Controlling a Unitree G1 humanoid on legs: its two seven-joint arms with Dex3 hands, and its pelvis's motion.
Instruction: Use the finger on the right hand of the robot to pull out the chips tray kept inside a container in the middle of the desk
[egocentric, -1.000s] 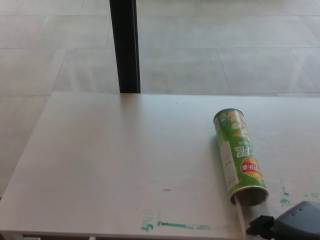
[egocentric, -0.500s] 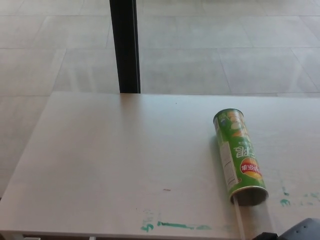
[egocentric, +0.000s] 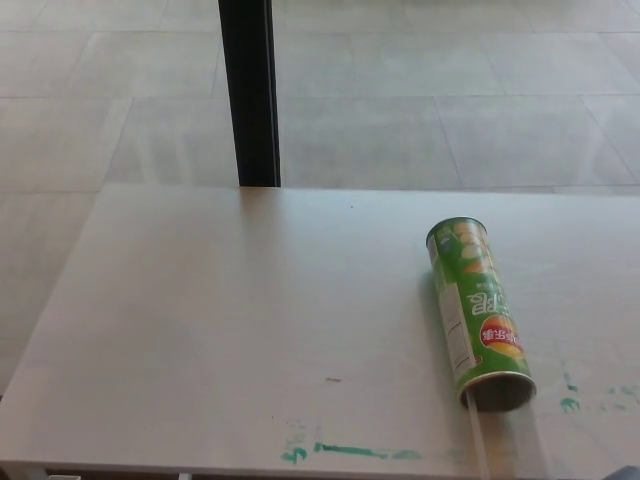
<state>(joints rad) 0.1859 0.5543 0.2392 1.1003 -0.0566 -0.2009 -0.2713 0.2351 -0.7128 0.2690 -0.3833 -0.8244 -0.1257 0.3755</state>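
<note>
1. From my station I see the green chips can (egocentric: 478, 316) lying on its side on the pale desk (egocentric: 230, 310), right of centre in the frame, its length running from mid-frame down toward the lower edge.

2. Its open mouth faces the bottom of the frame, toward the robot. I judge it was laid this way so a finger can reach straight in from the near side.

3. A thin pale strip (egocentric: 481, 440) runs out from under the mouth to the bottom edge; I take it for the lip of the tray, though the inside of the can is too dark to tell.

4. Neither hand shows. Only a tiny dark sliver sits at the lower right corner, so I cannot tell how the right hand's fingers stand.

5. Green marks (egocentric: 350, 451) run along the desk's near edge at lower centre, and a black post (egocentric: 250, 90) stands beyond the desk at upper left.

6. By my reading, the pull is not finished.
</note>
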